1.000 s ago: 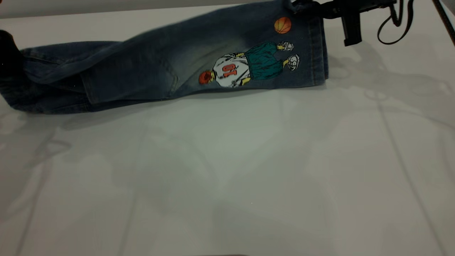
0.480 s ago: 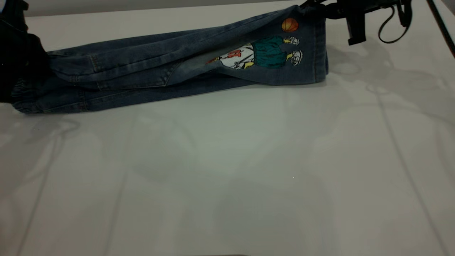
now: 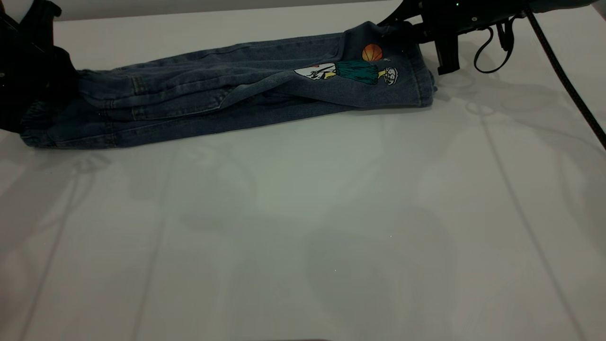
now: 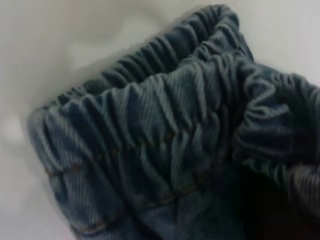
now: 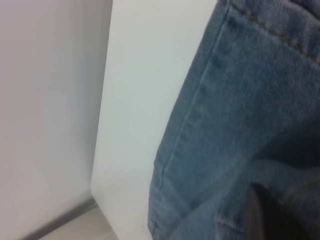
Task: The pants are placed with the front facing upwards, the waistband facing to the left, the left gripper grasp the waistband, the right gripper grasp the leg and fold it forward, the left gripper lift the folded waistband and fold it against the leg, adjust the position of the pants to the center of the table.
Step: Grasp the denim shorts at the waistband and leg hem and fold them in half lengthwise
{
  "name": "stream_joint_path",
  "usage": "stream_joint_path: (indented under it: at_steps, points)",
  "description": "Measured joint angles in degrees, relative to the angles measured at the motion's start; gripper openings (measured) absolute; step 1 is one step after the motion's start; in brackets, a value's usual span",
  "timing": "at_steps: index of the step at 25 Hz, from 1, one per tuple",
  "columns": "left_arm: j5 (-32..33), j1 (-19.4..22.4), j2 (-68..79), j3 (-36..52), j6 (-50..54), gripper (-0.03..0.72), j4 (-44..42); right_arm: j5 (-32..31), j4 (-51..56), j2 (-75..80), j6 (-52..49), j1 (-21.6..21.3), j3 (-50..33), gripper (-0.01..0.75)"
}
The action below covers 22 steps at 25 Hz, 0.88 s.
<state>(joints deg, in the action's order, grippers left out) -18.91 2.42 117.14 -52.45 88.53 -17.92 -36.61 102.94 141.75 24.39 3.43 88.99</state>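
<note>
Along the far edge of the table (image 3: pixel 303 227): we see the pants (image 3: pixel 199 102) lying lengthwise, folded in half, the waistband (image 4: pixel 150 115) at our left.
Step in hand: we judge the lengthwise fold is just being laid down.
Right gripper (image 3: pixel 402 31): clamped on the printed leg (image 3: pixel 360 80) at its hem.
Left gripper (image 3: pixel 33 71): at the waistband; we cannot tell its jaw state.
Next move: we would let go of the hem, then carry the waistband over toward it.

Pants folded lengthwise across the desk's upper part

The pants (image 3: pixel 189 102) lie on the desk (image 3: pixel 303 227); right gripper (image 3: pixel 402 28) at the printed leg (image 3: pixel 369 80), upper right.
</note>
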Motion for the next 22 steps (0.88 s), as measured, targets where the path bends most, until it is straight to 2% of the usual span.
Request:
stream_joint_path:
  at_steps: [3, 6, 11, 15, 19, 22]
  points:
    - [-0.29, 0.0, 0.0, 0.0, -0.48, 0.17, -0.13, 0.44, 0.07, 0.0, 0.21, 0.0, 0.0, 0.106]
    - [-2.3, 0.0, 0.0, 0.0, -0.55, 0.277, 0.14, 0.38, 0.07, 0.0, 0.21, 0.0, 0.06, 0.195]
    - [-6.88, 0.0, 0.0, 0.0, -0.68, 0.454, 5.67, -1.17, 0.12, 0.0, 0.26, 0.0, 0.06, 0.372]
    - [-9.13, 0.0, 0.0, 0.0, -0.45, 0.489, 8.73, -3.35, 0.12, 0.0, 1.17, 0.0, 0.06, 0.425]
    - [-10.96, 0.0, 0.0, 0.0, 1.56, 0.489, 11.43, -5.37, 0.12, 0.0, 1.93, 0.0, 0.06, 0.431]
    - [-12.91, 0.06, 0.0, 0.0, 1.54, 0.489, 9.27, -7.72, 0.12, 0.0, 4.71, 0.0, 0.06, 0.431]
